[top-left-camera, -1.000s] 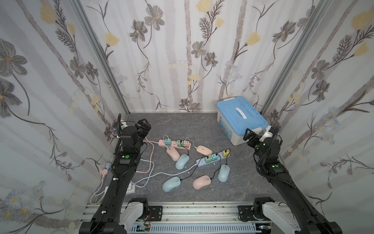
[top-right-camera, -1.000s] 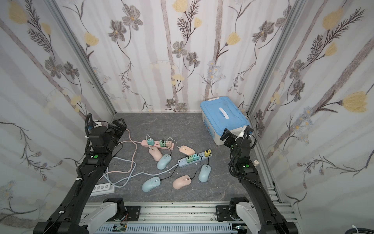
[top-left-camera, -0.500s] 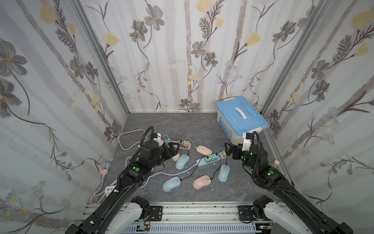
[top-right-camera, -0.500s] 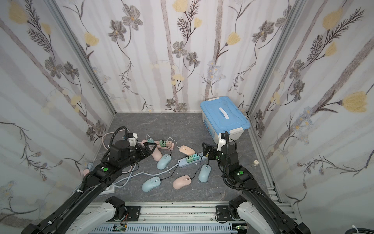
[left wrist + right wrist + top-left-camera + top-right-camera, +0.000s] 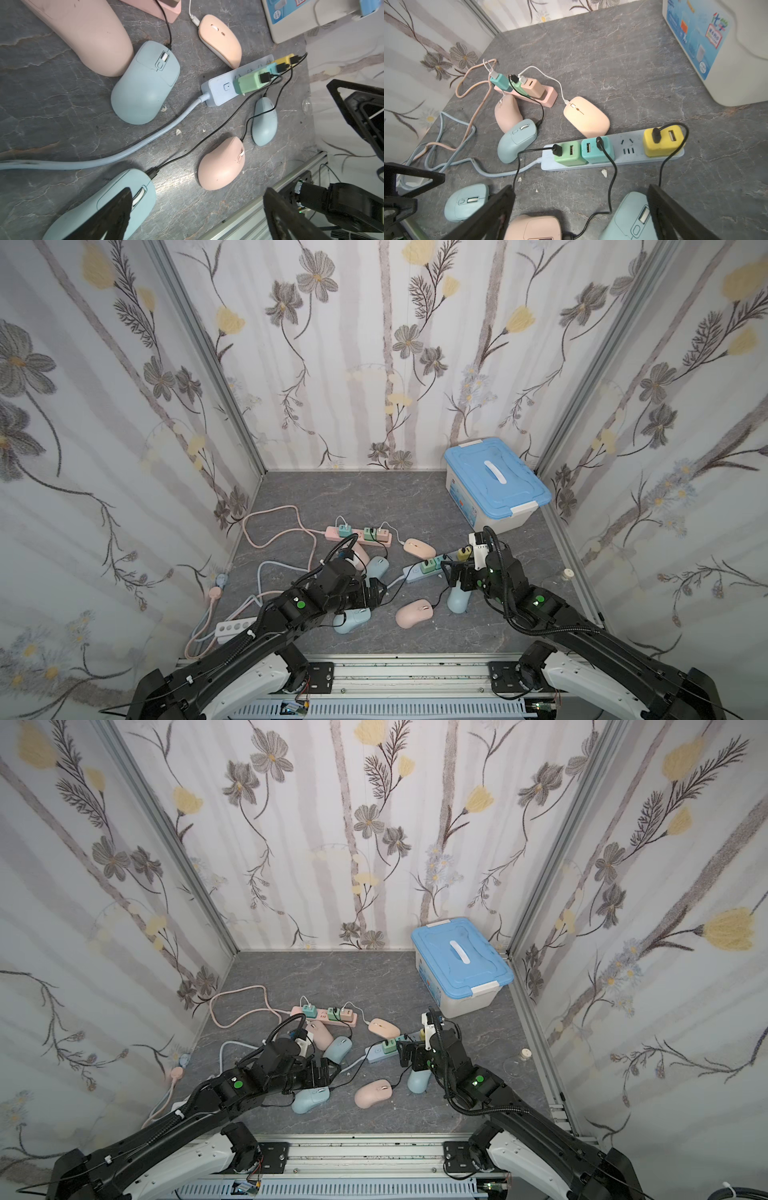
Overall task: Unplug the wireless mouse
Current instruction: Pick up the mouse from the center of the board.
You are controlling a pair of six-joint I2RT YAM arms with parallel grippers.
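Note:
Several pink and blue mice lie on the grey floor, each cabled to a charger on a pink power strip (image 5: 359, 534) or a blue power strip (image 5: 432, 568). My left gripper (image 5: 372, 588) (image 5: 197, 214) hangs open over the near blue mouse (image 5: 352, 620) (image 5: 99, 207), one finger (image 5: 116, 216) above it. A black cable is plugged into that mouse's front. My right gripper (image 5: 454, 576) (image 5: 581, 214) is open above a pink mouse (image 5: 415, 612) (image 5: 533, 228) and a blue mouse (image 5: 458, 599) (image 5: 627, 218). Neither gripper holds anything.
A blue-lidded storage box (image 5: 494, 485) stands at the back right. Pink and blue power cords (image 5: 270, 531) loop along the left wall to a white power strip (image 5: 235, 626). A flat pink mouse (image 5: 419, 548) and two more mice (image 5: 370, 562) lie between the strips.
Both arms have swung down from their raised positions at the sides to the middle, low over the mice. Both grippers stay open.

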